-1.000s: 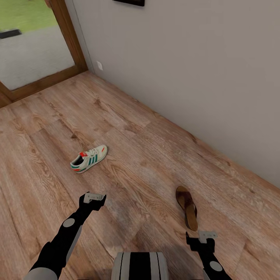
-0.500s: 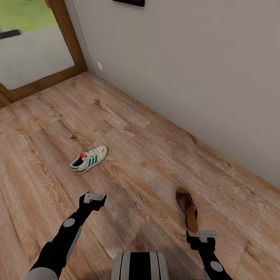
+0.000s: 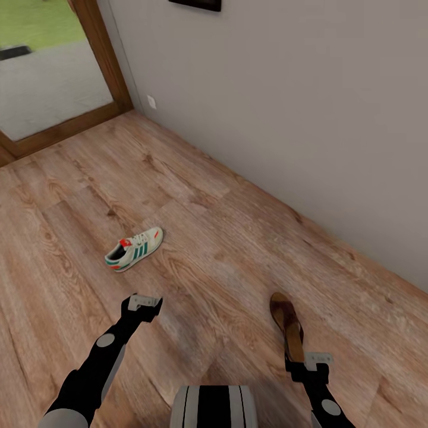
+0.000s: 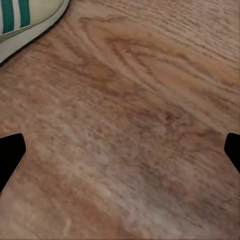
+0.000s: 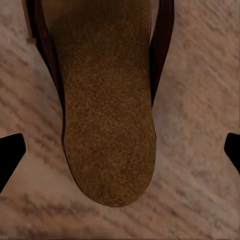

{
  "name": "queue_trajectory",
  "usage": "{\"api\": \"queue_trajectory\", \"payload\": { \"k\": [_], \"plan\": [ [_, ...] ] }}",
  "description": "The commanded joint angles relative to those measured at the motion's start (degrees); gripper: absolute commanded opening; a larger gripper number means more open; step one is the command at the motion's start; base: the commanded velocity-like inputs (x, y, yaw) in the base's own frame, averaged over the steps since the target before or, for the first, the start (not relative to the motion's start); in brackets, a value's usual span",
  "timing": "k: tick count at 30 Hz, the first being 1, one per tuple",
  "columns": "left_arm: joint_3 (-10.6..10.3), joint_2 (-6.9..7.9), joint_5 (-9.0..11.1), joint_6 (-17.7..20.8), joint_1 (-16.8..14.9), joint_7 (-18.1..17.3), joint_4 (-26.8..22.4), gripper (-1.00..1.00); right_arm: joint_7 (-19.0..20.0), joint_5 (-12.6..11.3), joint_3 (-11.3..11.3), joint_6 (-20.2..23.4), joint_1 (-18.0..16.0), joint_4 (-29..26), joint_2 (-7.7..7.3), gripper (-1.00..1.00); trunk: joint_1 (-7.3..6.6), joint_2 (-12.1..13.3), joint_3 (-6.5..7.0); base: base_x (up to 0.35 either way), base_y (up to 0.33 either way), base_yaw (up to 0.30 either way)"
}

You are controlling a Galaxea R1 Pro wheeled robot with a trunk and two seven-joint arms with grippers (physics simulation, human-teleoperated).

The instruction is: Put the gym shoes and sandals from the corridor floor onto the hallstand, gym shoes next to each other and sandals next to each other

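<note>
One gym shoe (image 3: 134,248), white with green stripes and a red tongue label, lies on the corridor floor (image 3: 208,238) ahead of my left gripper (image 3: 144,302). That gripper hangs open over bare planks, and the shoe's toe (image 4: 25,20) sits at the edge of the left wrist view. One brown sandal (image 3: 286,326) lies at the right, toe pointing away. My right gripper (image 3: 317,359) hovers open just above its heel. The tan footbed (image 5: 107,115) lies between the spread fingertips (image 5: 10,155). The hallstand is out of view.
A grey wall (image 3: 297,119) runs diagonally along the right side, close to the sandal. A wood-framed glass door (image 3: 47,77) stands at the far left. My trunk (image 3: 214,407) sits at the bottom centre.
The whole view has shifted a little, so the shoe and the sandal sit lower in it. The sandal's heel is now under the right gripper. Both arms keep their pose.
</note>
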Motion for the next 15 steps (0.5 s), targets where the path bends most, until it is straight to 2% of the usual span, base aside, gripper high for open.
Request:
{"api": "queue_trajectory", "payload": {
  "k": [1,15],
  "plan": [
    [0.21,-0.04,-0.6,-0.17,-0.02,-0.35,-0.01,1.0,-0.14,0.27,-0.08,-0.15,-0.04,0.04,0.02,1.0,0.01,-0.01,-0.03,0.168,0.0,0.0],
    [0.21,-0.04,-0.61,-0.19,-0.02,-0.36,-0.01,1.0,-0.06,0.2,-0.11,-0.15,-0.08,-0.04,-0.07,1.0,0.01,-0.01,-0.06,0.027,0.0,0.0]
  ]
}}
